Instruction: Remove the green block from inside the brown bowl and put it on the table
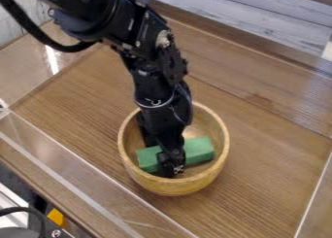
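**Now reaching into the bowl for the green block**

Right now my black gripper [169, 162] points straight down into the brown bowl [140, 173], a round, light-tan wooden bowl with a thick rim. It sits near the front of the table [78, 96], a brown wood-grain top with clear acrylic walls [39, 174] along its edges. My jaws stand as wide as they go and hold nothing. They sit low over the green block [197, 148], a small matte bar lying across the bowl's floor. My gripper covers the block's middle, so green shows on either side of it. I cannot tell whether my fingertips touch the block or the bowl's floor.

I judge the grasp is not yet made, so the task is in its early part. Several things could go wrong from here. If I close off-centre, the block could twist or slip out on the curved floor. If a finger presses the bowl's wall, the bowl could slide or tip. If I lift with a weak hold, the block could drop back inside.
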Motion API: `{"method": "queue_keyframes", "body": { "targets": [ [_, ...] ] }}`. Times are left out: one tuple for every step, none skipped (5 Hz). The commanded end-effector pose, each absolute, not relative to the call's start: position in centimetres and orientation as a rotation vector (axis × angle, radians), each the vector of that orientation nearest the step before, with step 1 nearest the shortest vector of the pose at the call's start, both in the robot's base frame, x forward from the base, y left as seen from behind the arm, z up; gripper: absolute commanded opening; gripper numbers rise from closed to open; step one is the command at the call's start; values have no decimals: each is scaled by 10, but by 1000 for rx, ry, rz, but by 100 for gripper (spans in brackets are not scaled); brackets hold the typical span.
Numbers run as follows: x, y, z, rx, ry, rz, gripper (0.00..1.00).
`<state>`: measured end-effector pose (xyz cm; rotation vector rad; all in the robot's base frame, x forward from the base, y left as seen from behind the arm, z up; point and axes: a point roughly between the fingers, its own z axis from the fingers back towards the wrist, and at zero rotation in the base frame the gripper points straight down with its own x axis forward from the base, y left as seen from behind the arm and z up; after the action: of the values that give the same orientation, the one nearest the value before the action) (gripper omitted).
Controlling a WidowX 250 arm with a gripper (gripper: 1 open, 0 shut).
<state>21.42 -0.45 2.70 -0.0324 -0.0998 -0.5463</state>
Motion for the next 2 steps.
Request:
{"method": "queue_keyframes", "body": {
  "targets": [
    [219, -2, 31, -28, -126, -535, 100],
    [220, -1, 30, -27, -129, -536, 100]
  ]
}}
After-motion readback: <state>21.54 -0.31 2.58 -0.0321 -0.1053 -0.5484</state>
